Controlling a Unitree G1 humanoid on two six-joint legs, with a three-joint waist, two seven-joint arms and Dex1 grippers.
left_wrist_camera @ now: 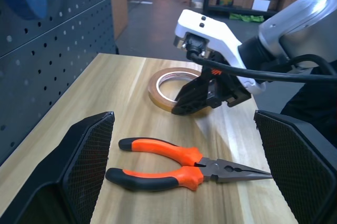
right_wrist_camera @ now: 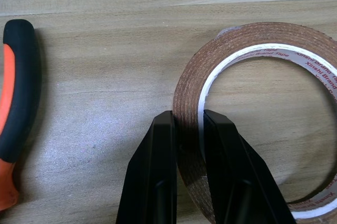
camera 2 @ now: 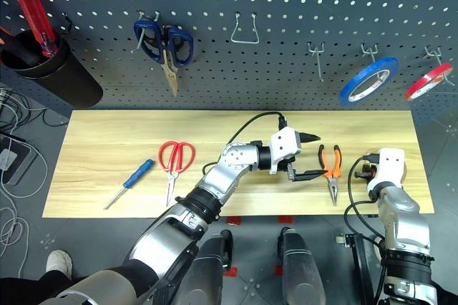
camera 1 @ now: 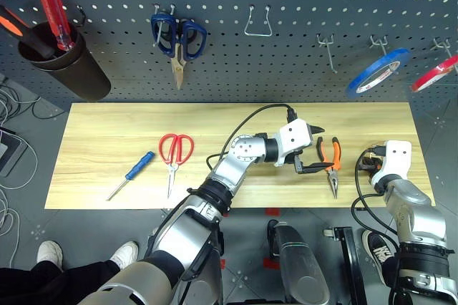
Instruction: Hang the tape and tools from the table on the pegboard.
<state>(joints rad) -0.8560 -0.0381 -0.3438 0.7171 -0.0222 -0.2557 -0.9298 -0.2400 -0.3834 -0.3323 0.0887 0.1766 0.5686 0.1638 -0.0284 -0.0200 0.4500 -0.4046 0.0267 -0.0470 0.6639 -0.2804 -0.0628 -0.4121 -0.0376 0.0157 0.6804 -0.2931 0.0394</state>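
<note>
Pinching the tape flat on the table right of the pliers, the right gripper has jaws closed while the left gripper gapes empty; scissors, screwdriver wait, not yet hung.

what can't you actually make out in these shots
- Tape roll: in the eye views the right gripper and its wrist hide it; the right wrist view cuts off its far side.
- Whether the roll is lifted off the table: not visible in the eye views.
- Black cup on the pegboard: its inside is dark, hiding the screwdriver shafts.
- Pliers: jaw tips too small in the eye views.
- Left gripper: fingertips partly overlap the pliers.
</note>
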